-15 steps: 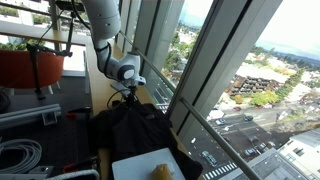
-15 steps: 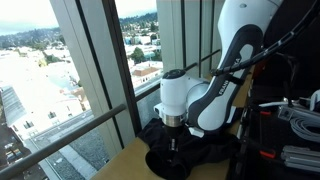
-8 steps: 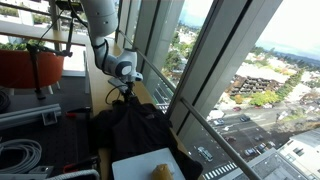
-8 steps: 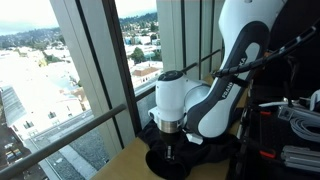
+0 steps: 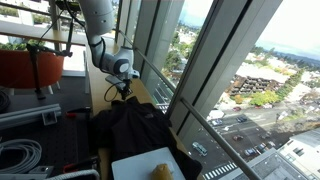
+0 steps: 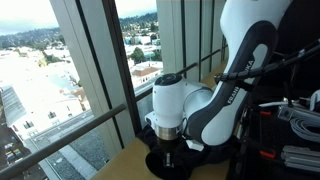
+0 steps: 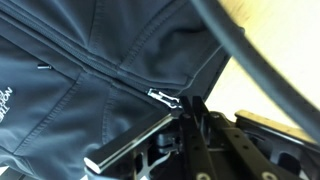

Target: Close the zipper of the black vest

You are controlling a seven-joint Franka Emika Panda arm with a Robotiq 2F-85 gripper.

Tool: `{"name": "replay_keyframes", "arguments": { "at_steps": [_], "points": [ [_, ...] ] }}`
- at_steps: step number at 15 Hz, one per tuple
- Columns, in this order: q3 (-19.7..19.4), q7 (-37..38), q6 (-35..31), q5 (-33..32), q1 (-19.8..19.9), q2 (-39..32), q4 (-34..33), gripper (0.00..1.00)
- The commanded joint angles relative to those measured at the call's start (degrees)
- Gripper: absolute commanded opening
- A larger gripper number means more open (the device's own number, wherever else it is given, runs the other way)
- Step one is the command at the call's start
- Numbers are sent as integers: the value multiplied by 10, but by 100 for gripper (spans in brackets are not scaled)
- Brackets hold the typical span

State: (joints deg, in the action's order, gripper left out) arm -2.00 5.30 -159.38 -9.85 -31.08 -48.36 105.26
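The black vest (image 5: 137,130) lies on the wooden table by the window and also shows in both other views (image 6: 176,163) (image 7: 90,50). Its zipper line runs diagonally across the wrist view, with the silver zipper pull (image 7: 162,97) near the middle. My gripper (image 7: 191,108) is shut, its fingertips pinched together on the end of the zipper pull. In both exterior views the gripper (image 5: 122,92) (image 6: 167,152) points down onto one end of the vest, fingertips hidden against the dark fabric.
Tall window panes with metal frames (image 5: 165,60) stand right beside the vest. A white board with a yellowish object (image 5: 150,165) lies in front of the vest. Coiled cables (image 5: 20,155) and a red chair (image 5: 30,65) sit to the side. A black cable (image 7: 222,28) hangs above the wooden table (image 7: 265,85).
My gripper has slid along the vest toward its far end, away from the white board, staying low on the fabric with the zipper pull.
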Motion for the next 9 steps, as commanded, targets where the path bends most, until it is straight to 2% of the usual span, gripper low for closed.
{"name": "replay_keyframes", "arguments": {
  "at_steps": [1, 2, 3, 4, 9],
  "points": [
    [8, 23, 8, -18, -14, -1, -17, 2],
    [7, 24, 9, -19, -16, 0, -18, 2],
    [6, 25, 10, -19, -18, 1, -18, 31],
    [5, 26, 9, -19, -19, 3, -15, 33],
    [6, 32, -6, -14, -18, 41, 33, 67]
  ]
}}
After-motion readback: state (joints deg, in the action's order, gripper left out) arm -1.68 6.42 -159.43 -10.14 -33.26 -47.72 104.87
